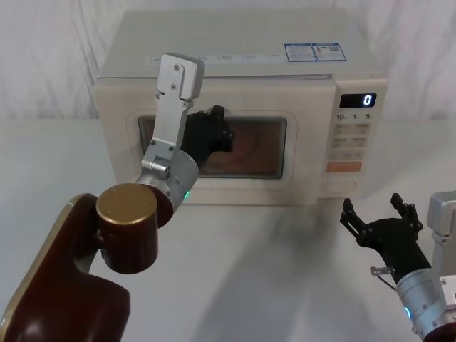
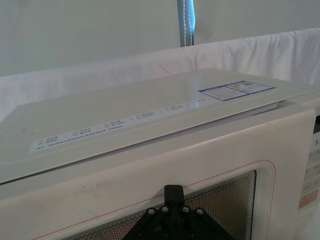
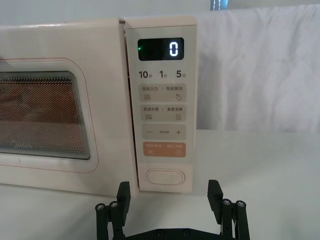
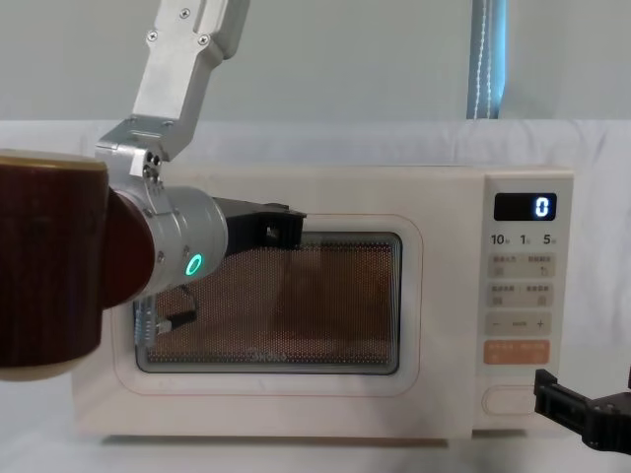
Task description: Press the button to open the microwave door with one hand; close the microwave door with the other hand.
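left gripper (image 1: 217, 128) against the door (image 1: 214, 153), grip state unclear | right gripper (image 3: 170, 200) released, nearer arm, button (image 3: 165, 177) straight ahead | door looks slightly ajar

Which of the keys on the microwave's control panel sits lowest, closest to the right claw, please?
It is the button, the wide cream pill-shaped key without lettering at the panel's bottom. The orange key sits just above it, and the open right claw faces it.

Cream microwave (image 1: 235, 71) at the table's back edge, door (image 1: 214, 146) slightly ajar, dark window, display reading 0, pill button (image 3: 164, 177) at panel's bottom, unpressed
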